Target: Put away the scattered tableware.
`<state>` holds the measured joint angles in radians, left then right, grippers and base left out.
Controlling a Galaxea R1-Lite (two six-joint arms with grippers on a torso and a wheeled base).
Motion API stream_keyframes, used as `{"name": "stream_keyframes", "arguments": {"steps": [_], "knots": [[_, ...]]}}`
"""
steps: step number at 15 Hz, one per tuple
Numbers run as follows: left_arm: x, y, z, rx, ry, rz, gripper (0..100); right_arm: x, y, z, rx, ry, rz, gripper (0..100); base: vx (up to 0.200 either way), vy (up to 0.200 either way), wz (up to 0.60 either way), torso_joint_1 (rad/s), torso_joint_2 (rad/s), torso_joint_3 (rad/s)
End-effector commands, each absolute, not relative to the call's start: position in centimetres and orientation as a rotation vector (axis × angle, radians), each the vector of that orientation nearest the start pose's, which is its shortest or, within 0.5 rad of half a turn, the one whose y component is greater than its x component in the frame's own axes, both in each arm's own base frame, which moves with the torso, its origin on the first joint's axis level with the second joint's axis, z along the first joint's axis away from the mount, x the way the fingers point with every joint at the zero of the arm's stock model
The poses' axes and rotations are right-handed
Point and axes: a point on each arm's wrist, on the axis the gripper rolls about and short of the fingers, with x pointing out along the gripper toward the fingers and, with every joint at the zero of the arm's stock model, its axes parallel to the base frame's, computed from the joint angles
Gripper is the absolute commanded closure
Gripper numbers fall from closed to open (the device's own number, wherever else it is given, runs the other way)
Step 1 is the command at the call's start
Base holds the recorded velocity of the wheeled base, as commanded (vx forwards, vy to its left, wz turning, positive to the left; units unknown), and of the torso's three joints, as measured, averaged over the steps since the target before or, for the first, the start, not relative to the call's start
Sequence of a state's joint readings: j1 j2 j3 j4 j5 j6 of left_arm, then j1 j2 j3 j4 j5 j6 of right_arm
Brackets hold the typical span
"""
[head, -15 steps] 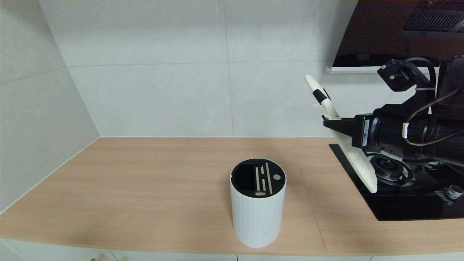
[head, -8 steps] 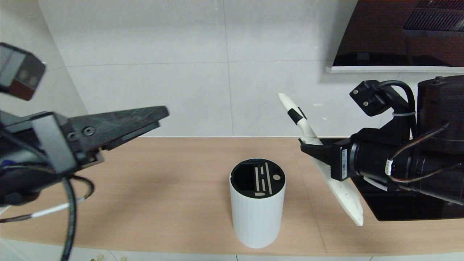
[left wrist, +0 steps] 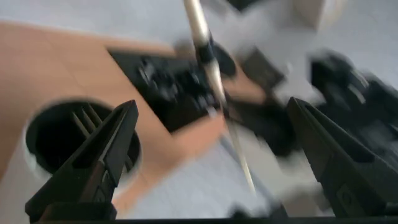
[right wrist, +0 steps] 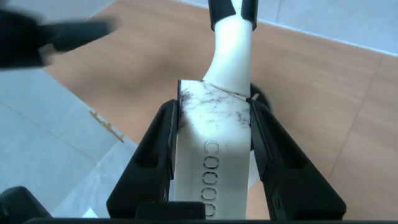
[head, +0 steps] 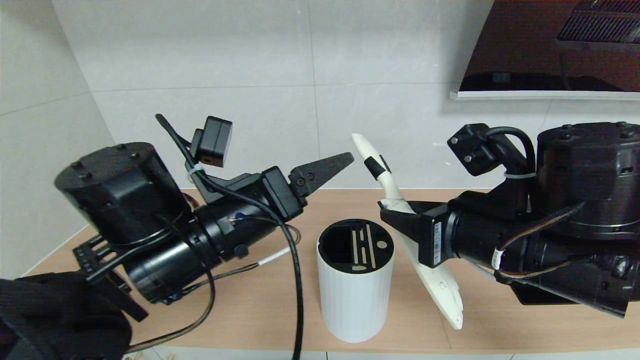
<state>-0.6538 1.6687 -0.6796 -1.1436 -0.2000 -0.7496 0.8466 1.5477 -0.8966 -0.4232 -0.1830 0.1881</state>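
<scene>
We see that the right gripper has carried the white knife from above the cooktop at 3 o'clock to just beside the slotted knife holder. The left gripper has swung in from 9 o'clock. We judge slotting the blade is close. The right jaws clamp the knife where handle meets blade, tip slanting toward 5 o'clock. The left fingers stand wide apart, empty.
</scene>
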Motion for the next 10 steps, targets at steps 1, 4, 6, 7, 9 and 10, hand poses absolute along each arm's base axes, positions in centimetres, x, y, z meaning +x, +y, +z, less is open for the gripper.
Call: {"name": "stream_keyframes", "arguments": {"steps": [1, 4, 6, 7, 9, 10], "knots": [[23.6, -20.3, 18.1, -0.723, 0.252, -0.861, 0, 18.5, 21.4, 22.2, 0.048, 0.290, 0.658, 100, 0.000, 0.000, 0.00, 0.000, 0.00, 0.000], [23.6, -20.3, 18.2, -0.725, 0.248, -0.859, 0, 17.9, 22.0, 22.1, 0.046, 0.291, 0.692, 100, 0.000, 0.000, 0.00, 0.000, 0.00, 0.000], [23.7, -20.4, 18.2, -0.725, 0.246, -0.857, 0, 17.9, 22.7, 21.3, 0.043, 0.301, 0.702, 100, 0.000, 0.000, 0.00, 0.000, 0.00, 0.000], [23.7, -20.4, 18.2, -0.725, 0.246, -0.857, 0, 17.9, 22.7, 21.3, 0.043, 0.301, 0.702, 100, 0.000, 0.000, 0.00, 0.000, 0.00, 0.000], [23.9, -20.5, 18.3, -0.741, 0.246, -0.853, 0, 17.6, 23.1, 20.9, 0.039, 0.304, 0.720, 100, 0.000, 0.000, 0.00, 0.000, 0.00, 0.000], [24.0, -20.5, 18.4, -0.752, 0.244, -0.850, 0, 17.5, 23.2, 20.9, 0.039, 0.304, 0.722, 100, 0.000, 0.000, 0.00, 0.000, 0.00, 0.000]]}}
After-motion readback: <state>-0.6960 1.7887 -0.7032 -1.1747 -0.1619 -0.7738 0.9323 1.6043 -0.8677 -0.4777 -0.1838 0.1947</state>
